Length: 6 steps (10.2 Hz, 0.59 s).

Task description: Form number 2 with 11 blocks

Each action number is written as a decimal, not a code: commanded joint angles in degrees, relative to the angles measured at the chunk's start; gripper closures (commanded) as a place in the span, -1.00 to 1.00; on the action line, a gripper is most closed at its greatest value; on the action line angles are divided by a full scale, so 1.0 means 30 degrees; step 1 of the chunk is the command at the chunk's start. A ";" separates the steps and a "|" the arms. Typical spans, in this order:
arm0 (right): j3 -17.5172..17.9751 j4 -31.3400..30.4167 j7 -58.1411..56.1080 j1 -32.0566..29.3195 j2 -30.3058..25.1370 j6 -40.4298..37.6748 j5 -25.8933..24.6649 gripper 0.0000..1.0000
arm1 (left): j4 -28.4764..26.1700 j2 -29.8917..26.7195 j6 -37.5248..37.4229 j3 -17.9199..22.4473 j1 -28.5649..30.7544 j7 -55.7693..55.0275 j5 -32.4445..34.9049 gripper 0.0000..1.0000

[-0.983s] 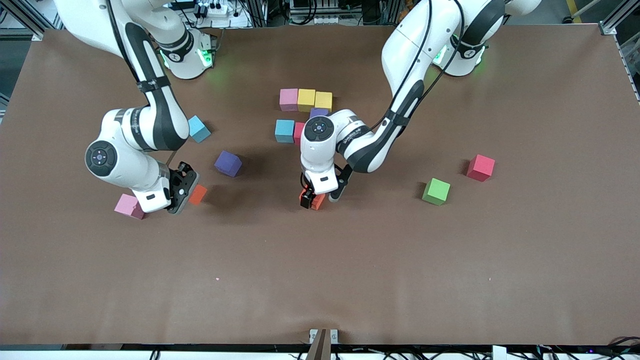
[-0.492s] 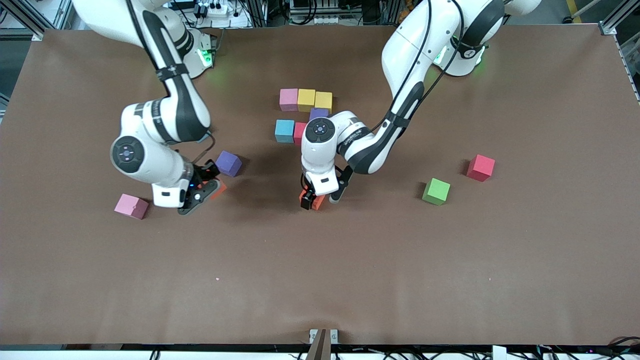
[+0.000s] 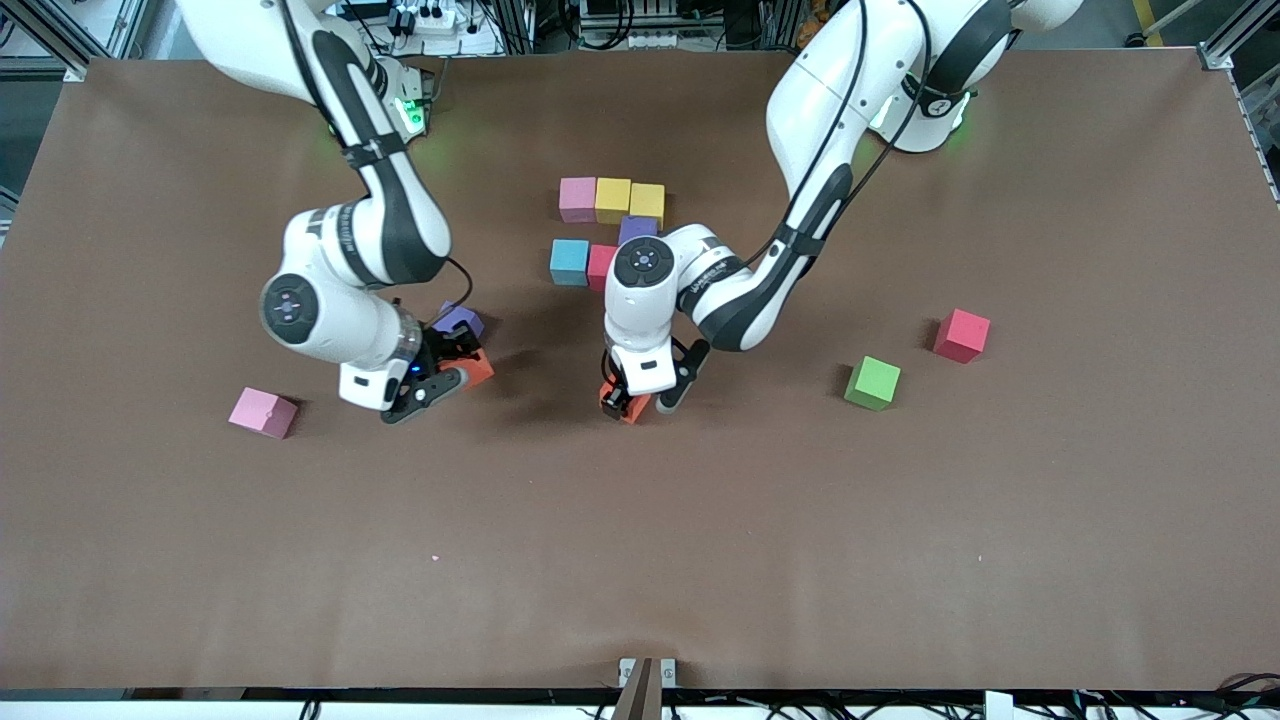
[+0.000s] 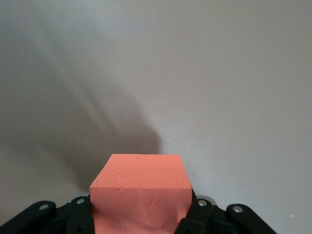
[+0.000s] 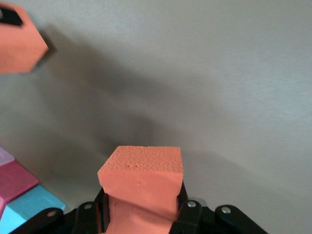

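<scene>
My left gripper (image 3: pixel 640 397) (image 4: pixel 140 209) is shut on an orange block (image 3: pixel 622 406) (image 4: pixel 140 187) near the table's middle; the foam dents under the pads. My right gripper (image 3: pixel 452 366) (image 5: pixel 141 207) is shut on a second orange block (image 3: pixel 477 368) (image 5: pixel 141 183), held well above the table near a loose purple block (image 3: pixel 460 319). A pink block (image 3: pixel 577 198) and two yellow blocks (image 3: pixel 612 199) (image 3: pixel 647 201) form a row. Just nearer the camera lie a purple block (image 3: pixel 636 226), a cyan block (image 3: pixel 568 261) and a pink-red block (image 3: pixel 598 265), partly hidden by the left arm.
A pink block (image 3: pixel 263 412) lies toward the right arm's end. A green block (image 3: pixel 872 382) and a red block (image 3: pixel 961 334) lie toward the left arm's end. The right wrist view catches the left gripper's orange block (image 5: pixel 17 44) farther off. The brown tabletop (image 3: pixel 640 560) stretches toward the camera.
The right arm carried its orange block toward the table's middle, ending near the loose purple block. The left gripper closed on its orange block.
</scene>
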 commanded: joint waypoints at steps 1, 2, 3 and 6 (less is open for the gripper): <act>-0.0161 -0.0383 0.1393 0.0686 -0.0101 0.0532 0.0322 0.41 | -0.0307 -0.0709 -0.0813 -0.0471 0.0686 0.2351 -0.0057 0.53; -0.0161 -0.0442 0.2270 0.1065 -0.0101 0.0707 0.0322 0.41 | -0.0307 -0.0796 -0.1104 -0.0675 0.0774 0.3491 -0.0087 0.50; -0.0161 -0.0471 0.3410 0.1388 -0.0101 0.0767 0.0322 0.41 | -0.0278 -0.0826 -0.1397 -0.1054 0.1152 0.5010 -0.0406 0.49; -0.0161 -0.0559 0.8153 0.2735 0.0045 0.1351 0.0322 0.43 | -0.0307 -0.0971 -0.2829 -0.2170 0.1975 0.8067 -0.1580 0.49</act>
